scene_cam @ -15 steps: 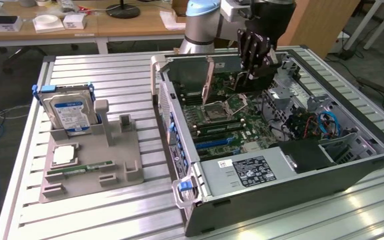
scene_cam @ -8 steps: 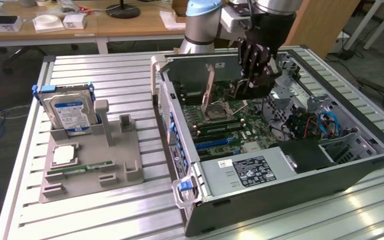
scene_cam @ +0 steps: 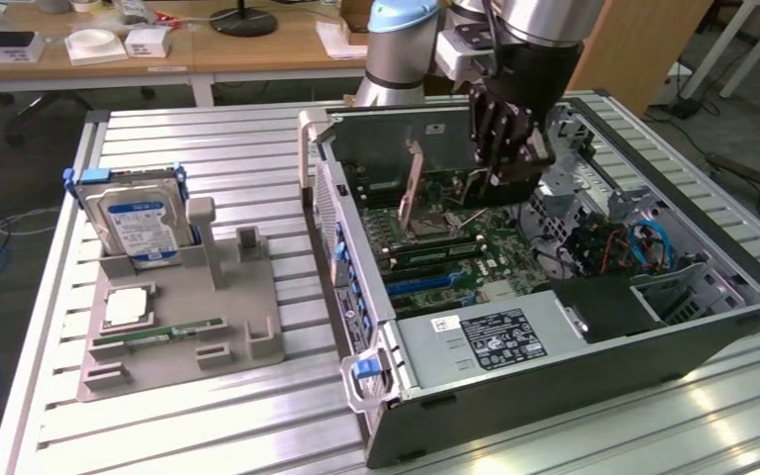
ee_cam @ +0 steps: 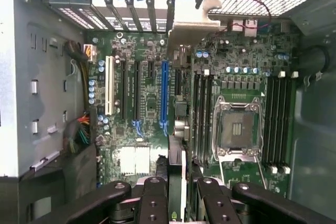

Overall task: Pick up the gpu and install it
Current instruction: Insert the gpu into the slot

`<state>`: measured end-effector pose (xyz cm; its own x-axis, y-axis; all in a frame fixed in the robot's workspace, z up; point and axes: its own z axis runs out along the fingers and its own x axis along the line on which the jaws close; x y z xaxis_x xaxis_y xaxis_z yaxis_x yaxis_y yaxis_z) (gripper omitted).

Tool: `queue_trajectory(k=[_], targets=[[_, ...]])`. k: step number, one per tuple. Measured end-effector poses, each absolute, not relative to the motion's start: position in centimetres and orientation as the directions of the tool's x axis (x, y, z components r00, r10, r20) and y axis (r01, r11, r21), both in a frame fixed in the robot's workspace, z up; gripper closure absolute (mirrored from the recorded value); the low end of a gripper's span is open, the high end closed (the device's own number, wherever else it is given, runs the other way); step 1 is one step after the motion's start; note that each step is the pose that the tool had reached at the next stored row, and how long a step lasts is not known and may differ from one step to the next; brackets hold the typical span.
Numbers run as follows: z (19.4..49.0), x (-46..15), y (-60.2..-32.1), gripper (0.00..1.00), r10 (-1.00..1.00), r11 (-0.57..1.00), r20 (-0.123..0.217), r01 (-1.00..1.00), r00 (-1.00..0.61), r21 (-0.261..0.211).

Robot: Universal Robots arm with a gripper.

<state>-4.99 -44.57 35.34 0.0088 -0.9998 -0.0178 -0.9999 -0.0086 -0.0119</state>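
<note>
Claw point(ee_cam: 177, 203): partly closed, its black fingers point(ee_cam: 152, 203) clamped on either face of the gpu point(ee_cam: 176, 166). That card is held on edge inside the computer case point(scene_cam: 592, 356), light bracket toward the rear slots, over the motherboard point(ee_cam: 142, 103) and just beside the long blue slot point(ee_cam: 164, 95). The case is laid open on the slatted surface point(scene_cam: 222, 426). The hard drive point(scene_cam: 142, 223) and memory stick point(scene_cam: 155, 335) are kept in a grey holder point(scene_cam: 241, 336), well apart.
</note>
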Motion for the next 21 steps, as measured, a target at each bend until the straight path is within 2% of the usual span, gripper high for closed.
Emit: queue_trajectory(k=[9, 21], targets=[[34.7, -5.0, -44.7, 0.74, -1.0, 0.019, 0.015, -1.0, -0.019, -0.012], [32.9, -6.3, -44.7, 0.74, -1.0, 0.021, 0.021, -1.0, -0.021, -0.011]])
